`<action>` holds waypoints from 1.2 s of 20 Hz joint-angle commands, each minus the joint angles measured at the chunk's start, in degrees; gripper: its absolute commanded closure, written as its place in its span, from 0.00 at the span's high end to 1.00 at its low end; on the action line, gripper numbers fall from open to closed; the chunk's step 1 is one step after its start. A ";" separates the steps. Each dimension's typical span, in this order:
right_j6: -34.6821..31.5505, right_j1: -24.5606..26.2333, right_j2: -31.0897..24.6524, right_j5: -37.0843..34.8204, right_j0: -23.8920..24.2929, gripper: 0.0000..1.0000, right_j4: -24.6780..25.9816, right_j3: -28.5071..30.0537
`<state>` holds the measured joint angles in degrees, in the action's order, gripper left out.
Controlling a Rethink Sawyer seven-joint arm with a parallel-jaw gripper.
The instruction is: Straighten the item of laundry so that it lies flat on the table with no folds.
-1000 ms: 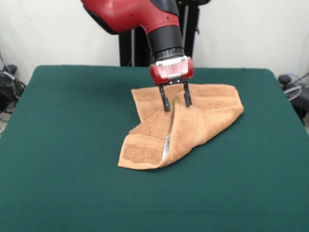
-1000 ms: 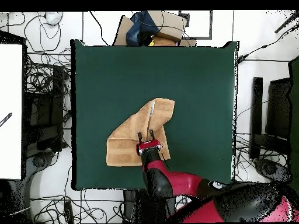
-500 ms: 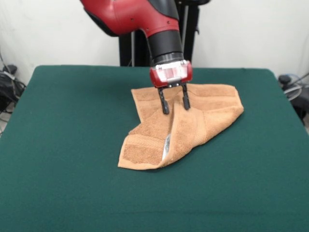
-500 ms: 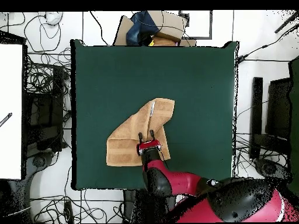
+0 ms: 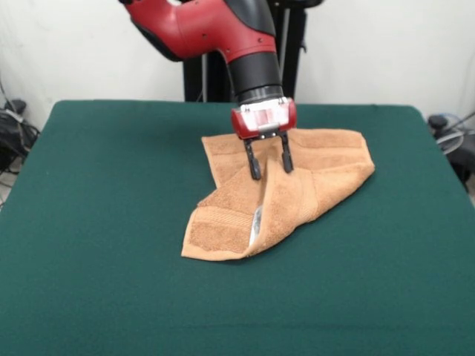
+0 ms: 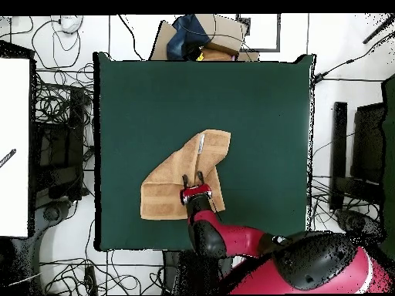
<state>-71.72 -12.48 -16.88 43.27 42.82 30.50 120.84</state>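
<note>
Since terry towel (image 5: 297,182) soft, limp: you pinch folded flap's far-left corner; gripper (image 5: 269,166) fingers apart over far ridge.

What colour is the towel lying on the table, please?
The towel is light orange-tan, shown best in the front view, against the dark green table.

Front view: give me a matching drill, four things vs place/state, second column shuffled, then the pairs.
Things:
1. towel
2. gripper
3. white label
4. table

States:
A. dark green top, bears everything else
B. jaws open, pointing down over the folded ridge
C. crumpled, one flap folded over, not flat
D. peeks out along the fold's edge, toward the camera

Pairs: 1-C, 2-B, 3-D, 4-A
</note>
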 commanded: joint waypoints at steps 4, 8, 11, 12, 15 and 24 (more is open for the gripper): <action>-12.69 2.23 1.70 0.40 -1.93 1.00 -1.84 -6.57; -12.57 2.25 1.72 0.46 -2.03 1.00 -1.63 -6.65; -12.56 2.23 1.73 0.40 -2.10 1.00 -1.59 -6.64; -12.59 2.23 1.73 0.48 -2.11 1.00 -1.59 -6.61; -12.57 2.24 1.82 0.58 -2.18 1.00 -1.61 -6.62; -12.38 2.02 1.84 0.18 -2.37 0.00 -1.22 -6.48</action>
<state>-71.72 -12.21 -16.83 43.25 42.15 30.50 120.47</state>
